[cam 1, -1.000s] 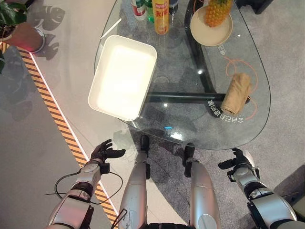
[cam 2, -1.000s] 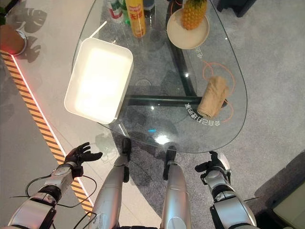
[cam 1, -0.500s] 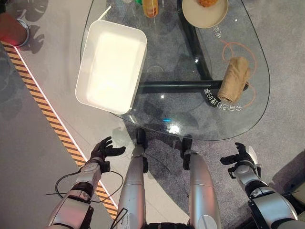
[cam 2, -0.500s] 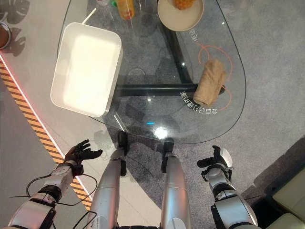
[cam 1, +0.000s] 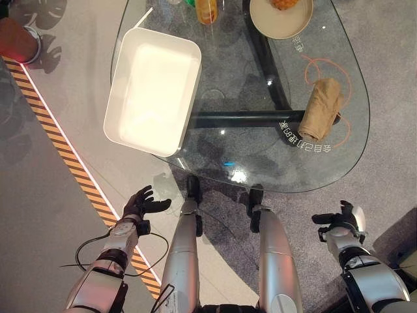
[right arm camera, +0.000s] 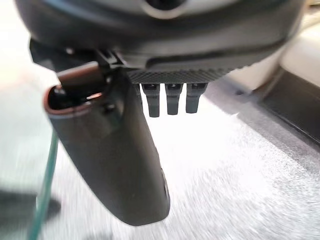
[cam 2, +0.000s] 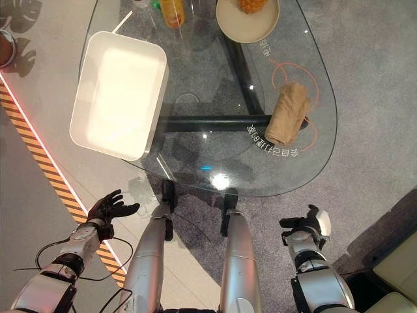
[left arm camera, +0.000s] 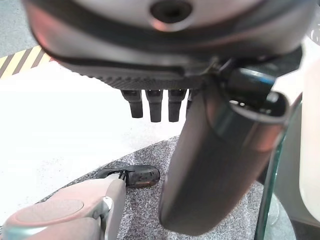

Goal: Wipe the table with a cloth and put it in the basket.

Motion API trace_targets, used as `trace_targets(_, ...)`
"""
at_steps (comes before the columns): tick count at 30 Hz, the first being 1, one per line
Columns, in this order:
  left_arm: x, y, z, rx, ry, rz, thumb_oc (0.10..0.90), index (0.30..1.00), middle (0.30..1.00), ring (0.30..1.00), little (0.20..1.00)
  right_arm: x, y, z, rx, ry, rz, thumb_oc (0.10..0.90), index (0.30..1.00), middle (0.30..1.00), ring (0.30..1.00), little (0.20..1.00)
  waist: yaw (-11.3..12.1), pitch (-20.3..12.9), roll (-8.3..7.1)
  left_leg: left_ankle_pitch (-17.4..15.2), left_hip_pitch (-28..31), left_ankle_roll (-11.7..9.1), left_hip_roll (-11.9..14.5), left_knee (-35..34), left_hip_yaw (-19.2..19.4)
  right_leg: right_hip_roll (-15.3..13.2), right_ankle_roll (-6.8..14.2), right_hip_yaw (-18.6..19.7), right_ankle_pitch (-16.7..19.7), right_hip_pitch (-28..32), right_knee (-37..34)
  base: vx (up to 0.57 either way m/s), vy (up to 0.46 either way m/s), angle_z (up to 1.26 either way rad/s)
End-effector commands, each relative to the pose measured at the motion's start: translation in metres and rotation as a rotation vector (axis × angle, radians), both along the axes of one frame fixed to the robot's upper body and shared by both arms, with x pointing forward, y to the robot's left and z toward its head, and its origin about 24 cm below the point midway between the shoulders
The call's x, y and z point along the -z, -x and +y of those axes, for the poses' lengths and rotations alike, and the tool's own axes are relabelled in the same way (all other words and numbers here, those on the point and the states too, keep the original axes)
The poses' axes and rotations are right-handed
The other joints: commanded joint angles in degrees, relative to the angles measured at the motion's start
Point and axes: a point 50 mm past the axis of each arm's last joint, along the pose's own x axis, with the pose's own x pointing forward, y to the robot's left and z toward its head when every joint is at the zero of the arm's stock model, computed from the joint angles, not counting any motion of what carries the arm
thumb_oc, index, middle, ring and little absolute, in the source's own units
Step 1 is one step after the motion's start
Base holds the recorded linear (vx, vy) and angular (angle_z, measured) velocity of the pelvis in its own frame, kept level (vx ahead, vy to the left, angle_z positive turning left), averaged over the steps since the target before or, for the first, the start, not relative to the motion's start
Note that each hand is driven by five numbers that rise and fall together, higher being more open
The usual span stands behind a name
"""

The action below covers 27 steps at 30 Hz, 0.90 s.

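Right hand [cam 1: 342, 220] dropped back from table [cam 1: 260, 163] edge; both hands relaxed, empty. Left hand [cam 1: 142, 205] idle. Cloth [cam 1: 320, 109] untouched, basket [cam 1: 155, 91] waiting.

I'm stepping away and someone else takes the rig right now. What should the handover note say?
Left robot hand: open, holding nothing, low beside the table's near left edge.
Right robot hand: open, holding nothing, below the table's near right edge.
Cloth: rolled up on the right side of the glass table, untouched.
Basket: white, on the table's left side, nothing in it.
Done: nothing.
Left: pick up the cloth, wipe the table, drop it in the basket.
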Motion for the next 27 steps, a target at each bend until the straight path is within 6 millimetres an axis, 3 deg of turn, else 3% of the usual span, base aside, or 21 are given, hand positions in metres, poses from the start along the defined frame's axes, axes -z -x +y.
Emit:
trace_targets(1, 0.006, 0.021, 0.028, -0.093, -0.024, 0.008, 0.800, 0.900, 0.900, 0.900, 0.900, -0.033, 0.028, -0.060, 0.254, 0.143, -0.106, 0.800, 0.900, 0.900, 0.900, 0.900, 0.48, -0.87, -0.07, -10.02, -0.38, 2.11, -2.12, 9.59, -0.40, 0.49, 1.22, -0.59, 3.66, 2.36, -4.80, 0.00, 0.000, 0.00)
trace_targets(8, 0.002, 0.019, 0.032, -0.085, -0.033, 0.007, 0.800, 0.900, 0.900, 0.900, 0.900, -0.076, 0.011, -0.071, 0.326, 0.235, -0.326, 0.800, 0.900, 0.900, 0.900, 0.900, 0.92, -0.87, -0.59, -9.88, -0.15, 2.31, -2.22, 8.74, -0.48, 0.42, 1.41, -1.33, 4.08, 2.52, -5.44, 0.00, 0.000, 0.00)
trace_targets(13, -0.001, 0.016, 0.031, -0.075, -0.038, 0.002, 0.800, 0.900, 0.900, 0.900, 0.900, -0.121, -0.005, -0.073, 0.367, 0.296, -0.564, 0.800, 0.900, 0.900, 0.900, 0.900, 1.07, -0.87, -0.79, -9.78, -0.15, 2.46, -2.37, 8.02, -0.58, 0.44, 1.59, -1.62, 4.41, 2.39, -5.97, 0.00, -0.007, 0.02)
trace_targets(15, -0.001, 0.015, 0.031, -0.075, -0.038, 0.002, 0.800, 0.900, 0.900, 0.900, 0.900, -0.123, -0.006, -0.073, 0.365, 0.296, -0.575, 0.800, 0.900, 0.900, 0.900, 0.900, 1.07, -0.87, -0.79, -9.75, -0.17, 2.46, -2.38, 7.97, -0.59, 0.43, 1.60, -1.64, 4.44, 2.38, -6.03, -0.01, -0.007, 0.06)
trace_targets(16, -0.002, 0.014, 0.029, -0.076, -0.037, 0.001, 0.800, 0.900, 0.900, 0.900, 0.900, -0.142, -0.017, -0.064, 0.335, 0.325, -0.675, 0.800, 0.900, 0.900, 0.900, 0.900, 0.88, -0.87, -0.81, -9.59, -0.25, 2.48, -2.44, 7.63, -0.59, 0.48, 1.65, -1.62, 4.62, 2.17, -6.24, -0.02, 0.004, 0.08)
trace_targets(20, -0.002, 0.015, 0.028, -0.087, -0.029, -0.005, 0.800, 0.900, 0.900, 0.900, 0.900, -0.174, -0.038, -0.035, 0.224, 0.346, -0.845, 0.800, 0.900, 0.900, 0.900, 0.900, 0.27, -0.87, -0.83, -9.11, -0.36, 2.40, -2.62, 6.76, -0.52, 0.66, 1.62, -1.41, 4.88, 1.81, -6.85, -0.01, 0.012, 0.02)
trace_targets(27, -0.004, 0.011, 0.024, -0.095, -0.012, -0.023, 0.800, 0.900, 0.900, 0.900, 0.900, -0.208, -0.060, 0.019, -0.010, 0.358, -1.024, 0.800, 0.900, 0.900, 0.900, 0.900, -0.40, -0.87, -0.44, -8.58, -0.28, 2.29, -2.98, 5.54, -0.27, 0.73, 1.53, -1.21, 4.81, 1.75, -7.82, -0.02, 0.030, 0.01)
